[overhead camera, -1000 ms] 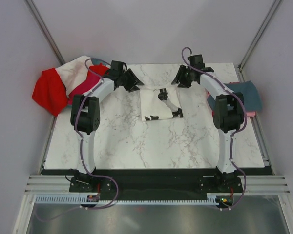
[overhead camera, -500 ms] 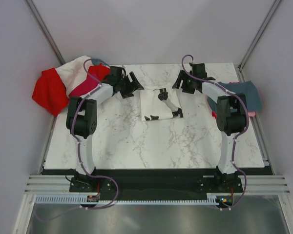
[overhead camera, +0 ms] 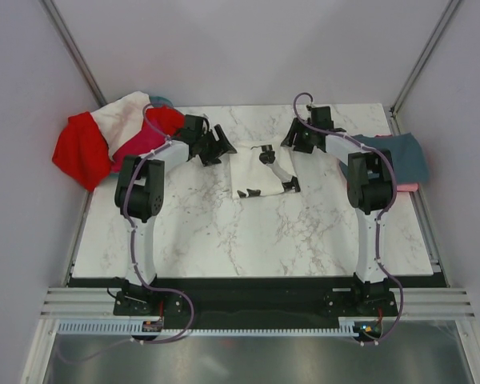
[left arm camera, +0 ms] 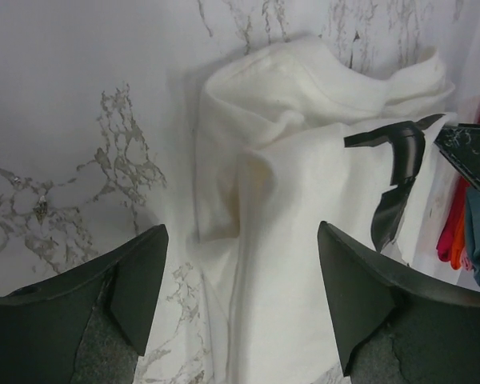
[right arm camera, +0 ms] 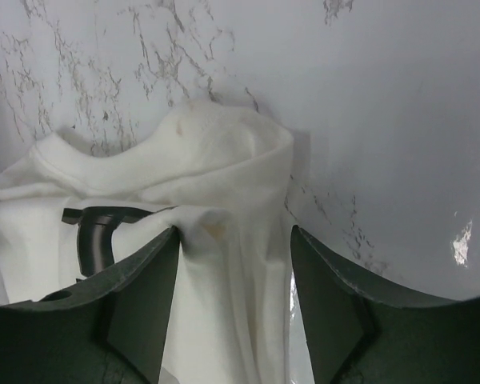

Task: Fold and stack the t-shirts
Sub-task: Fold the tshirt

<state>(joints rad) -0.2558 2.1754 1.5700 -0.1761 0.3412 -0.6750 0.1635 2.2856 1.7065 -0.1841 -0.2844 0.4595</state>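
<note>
Over the last second your two arms close in on the white t-shirt [overhead camera: 258, 170], which lies on the far half of the worktop [overhead camera: 224, 232], midway between them. The left end effector [overhead camera: 221, 146] drops a little and slides toward the shirt's far left corner. The right end effector [overhead camera: 298, 139] settles by the far right corner as that arm's elbow tucks inward. The shirt itself stays as it was, with the same bunched far edge and the same black print on its near and right sides.

Both wrist views show the jaws open with the shirt's cloth between them. Each pair straddles a rumpled far corner of the white fabric from above; you cannot tell from here whether the tips touch the cloth. Read this as positioning, not a grasp: you look lined up to pinch both far corners, probably for a fold toward the near edge.

Plenty seems left to do. The red t-shirt [overhead camera: 80, 148], a second white t-shirt [overhead camera: 120, 112] and the magenta t-shirt [overhead camera: 146, 138] sit heaped off the far left corner. The slate grey-blue t-shirt [overhead camera: 404, 156] lies over the coral pink t-shirt [overhead camera: 408, 186] at the right edge, which may be the stack.
</note>
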